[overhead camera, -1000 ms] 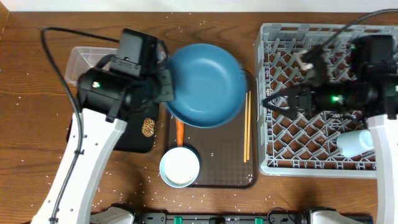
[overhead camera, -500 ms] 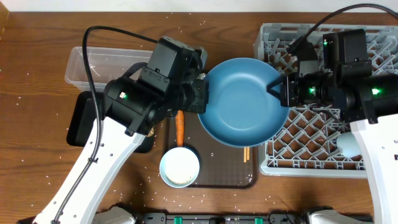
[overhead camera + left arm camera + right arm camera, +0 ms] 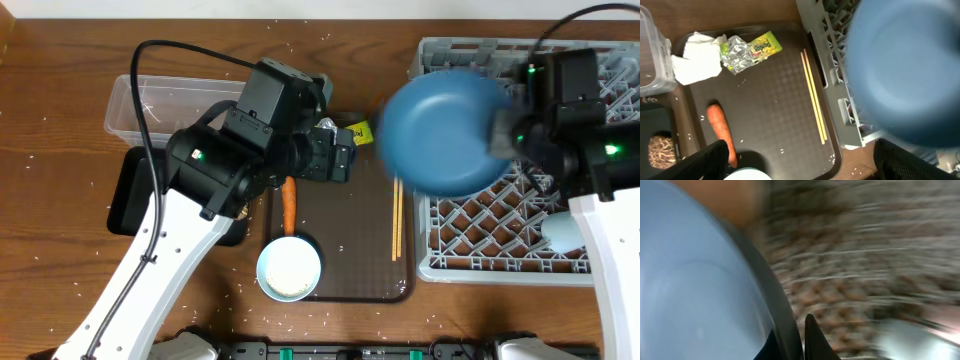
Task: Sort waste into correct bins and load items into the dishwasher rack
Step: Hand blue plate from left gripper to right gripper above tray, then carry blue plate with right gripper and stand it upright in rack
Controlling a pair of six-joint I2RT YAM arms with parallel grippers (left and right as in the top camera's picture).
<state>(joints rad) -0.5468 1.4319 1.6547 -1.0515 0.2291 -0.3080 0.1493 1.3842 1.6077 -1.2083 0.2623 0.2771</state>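
The large dark blue plate (image 3: pixel 440 130) hangs tilted and blurred over the left part of the grey dishwasher rack (image 3: pixel 520 215). My right gripper (image 3: pixel 503 135) is shut on its right rim; in the right wrist view the plate (image 3: pixel 690 280) has its rim pinched between the fingers of that gripper (image 3: pixel 797 340). My left gripper (image 3: pixel 345 160) stands open and empty above the brown tray; its wide black fingers (image 3: pixel 705 162) frame the tray. On the tray lie a white napkin (image 3: pixel 697 60), silver foil (image 3: pixel 735 52), yellow-green wrapper (image 3: pixel 765 46), carrot (image 3: pixel 720 125) and chopsticks (image 3: pixel 814 100).
A white bowl (image 3: pixel 289 268) sits at the tray's front left. The clear tub (image 3: pixel 150 100) and black container (image 3: pixel 130 195) are at the left; a brown lump (image 3: pixel 660 150) lies in the black one. A light-blue cup (image 3: pixel 560 230) rests in the rack. Rice grains dot the table.
The plate passed from my left gripper to my right one, which shut on its rim and carried it right over the rack. My left gripper opened and stayed over the tray.
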